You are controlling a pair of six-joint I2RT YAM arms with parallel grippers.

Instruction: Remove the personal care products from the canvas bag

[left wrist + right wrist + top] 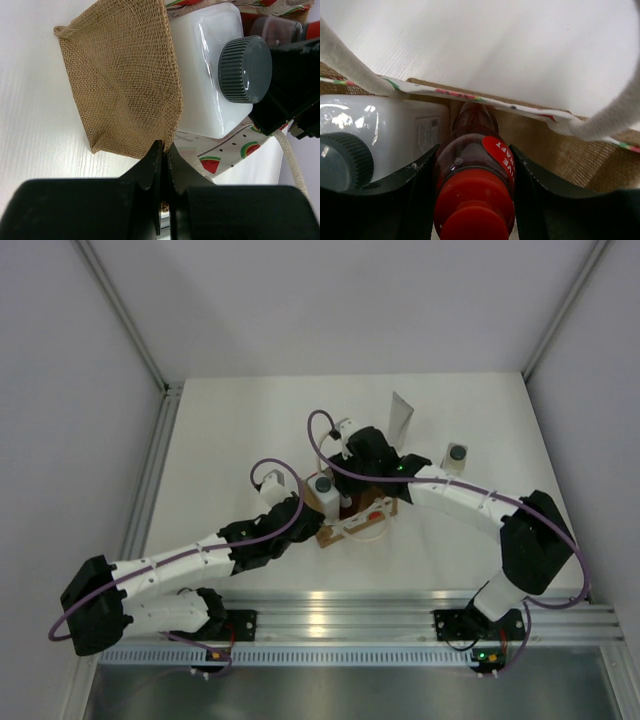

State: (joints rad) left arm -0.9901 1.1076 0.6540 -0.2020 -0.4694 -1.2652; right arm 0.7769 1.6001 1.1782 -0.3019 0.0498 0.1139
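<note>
The canvas bag (pixel 345 525) stands mid-table, and its burlap side shows in the left wrist view (pixel 125 80). My left gripper (pixel 166 150) is shut on the bag's rim; it also shows in the top view (pixel 300 512). The white bottle with grey cap (pixel 210 75) stands inside the bag (pixel 322 485). My right gripper (pixel 475 170) reaches into the bag from above (pixel 350 495) and is shut on the red bottle with red cap (pixel 475 195), still inside the bag beside the white bottle (pixel 395 132). The white squeeze tube (pixel 402 418) and the clear bottle with dark cap (pixel 457 457) stand on the table behind the bag.
One of the bag's white rope handles (pixel 615 115) loops around my right gripper. The lining has a watermelon print (pixel 210 164). Walls enclose the table on the left, right and back. A metal rail (pixel 400 615) runs along the near edge.
</note>
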